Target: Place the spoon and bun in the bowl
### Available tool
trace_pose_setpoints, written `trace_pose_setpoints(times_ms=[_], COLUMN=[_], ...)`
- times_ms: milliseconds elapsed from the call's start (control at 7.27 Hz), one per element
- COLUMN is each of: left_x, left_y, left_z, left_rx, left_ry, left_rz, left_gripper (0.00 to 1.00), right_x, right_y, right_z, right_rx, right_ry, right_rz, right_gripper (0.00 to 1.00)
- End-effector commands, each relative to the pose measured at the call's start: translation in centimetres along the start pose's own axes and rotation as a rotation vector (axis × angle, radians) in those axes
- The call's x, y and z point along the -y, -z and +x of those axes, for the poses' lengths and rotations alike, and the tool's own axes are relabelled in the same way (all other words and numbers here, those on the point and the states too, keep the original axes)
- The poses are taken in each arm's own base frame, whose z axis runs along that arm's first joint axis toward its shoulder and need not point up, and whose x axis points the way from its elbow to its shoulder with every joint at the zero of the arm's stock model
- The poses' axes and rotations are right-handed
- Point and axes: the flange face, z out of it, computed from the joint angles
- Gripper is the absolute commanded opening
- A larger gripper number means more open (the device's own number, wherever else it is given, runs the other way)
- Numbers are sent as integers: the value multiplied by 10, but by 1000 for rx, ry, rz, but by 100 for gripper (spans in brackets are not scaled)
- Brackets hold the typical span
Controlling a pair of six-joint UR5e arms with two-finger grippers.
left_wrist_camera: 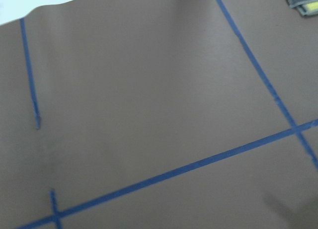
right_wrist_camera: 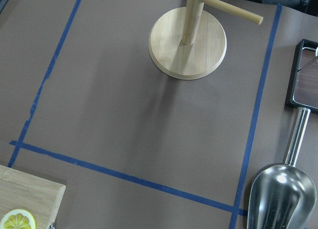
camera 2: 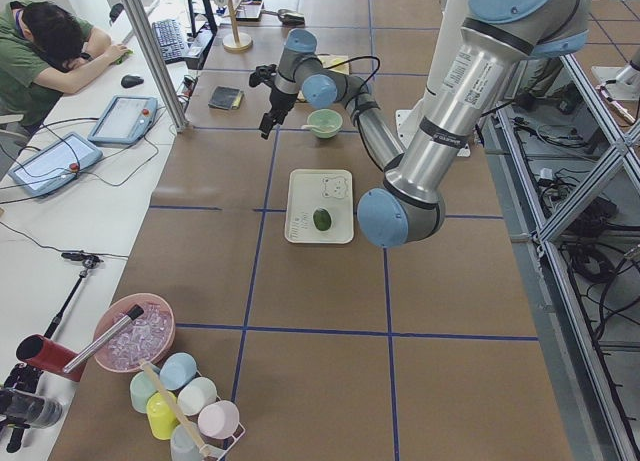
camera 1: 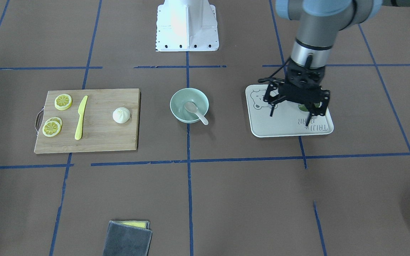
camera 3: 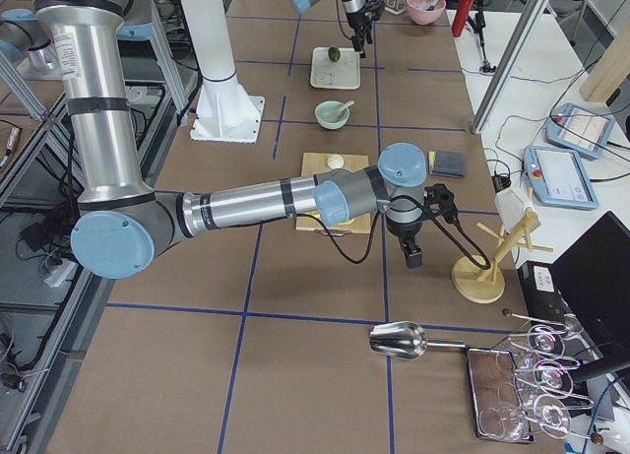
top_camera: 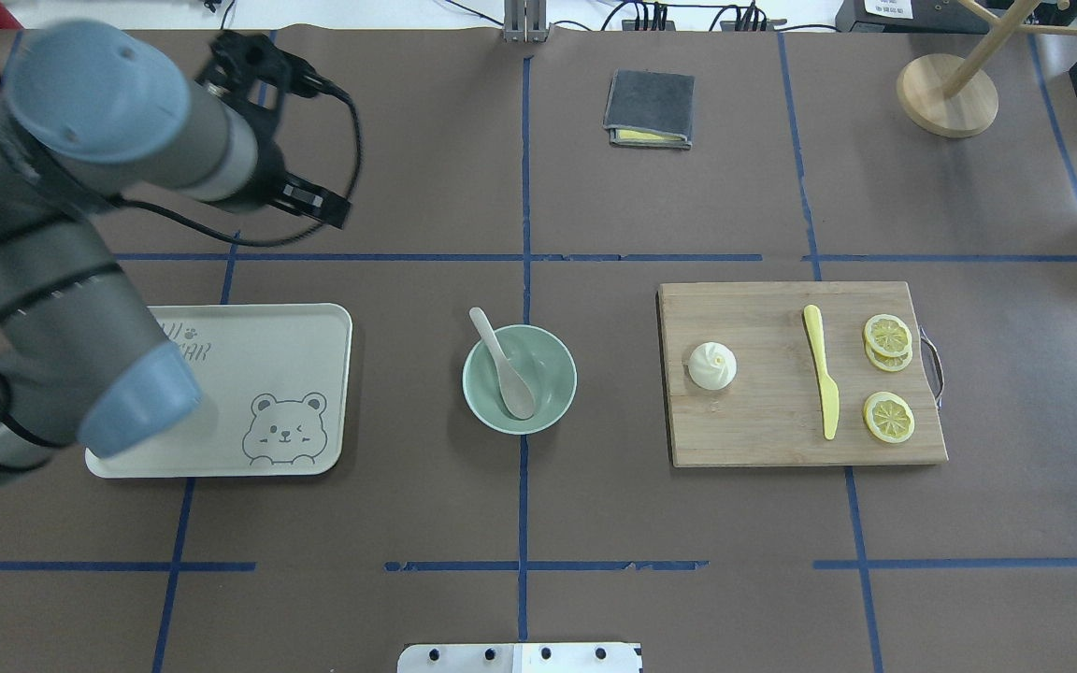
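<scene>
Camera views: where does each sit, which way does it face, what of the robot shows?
Front-facing: across the table, facing the robot's base; left gripper shows.
Overhead: behind the robot, looking down; left arm.
Exterior left: table end; left arm near.
Exterior right: opposite end; right arm near.
Left wrist: table, no gripper.
Right wrist: wooden stand, scoop, no gripper.
Front-facing and overhead share: spoon in bowl.

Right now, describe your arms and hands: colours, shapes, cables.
Both the left arm and right arm are grey-silver tubes with pale blue joint caps. The left hand is black, skeletal and two-fingered; the right hand looks black too. Black cables loop around each wrist.
</scene>
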Motion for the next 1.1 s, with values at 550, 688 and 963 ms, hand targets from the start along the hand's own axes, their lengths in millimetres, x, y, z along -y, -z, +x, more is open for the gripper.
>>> trace_pose_setpoints(times_ms=[550,688,963], left_x=[-241,-260,-258], left_y=[26,24,23], left_z=[-405,-404,-402], left_rx=[0,-14,-24], left_ry=[137,163,177], left_rz=[-307,-348,-368], left_gripper=[100,100,100], right_x=[16,21,-4], right_y=[-18,-23,-77], right_z=[-171,-224,-328], right_rx=[117,150,56], right_ry=[94,-3,-21], right_rz=[-20,-31,-30], right_gripper=[100,100,100])
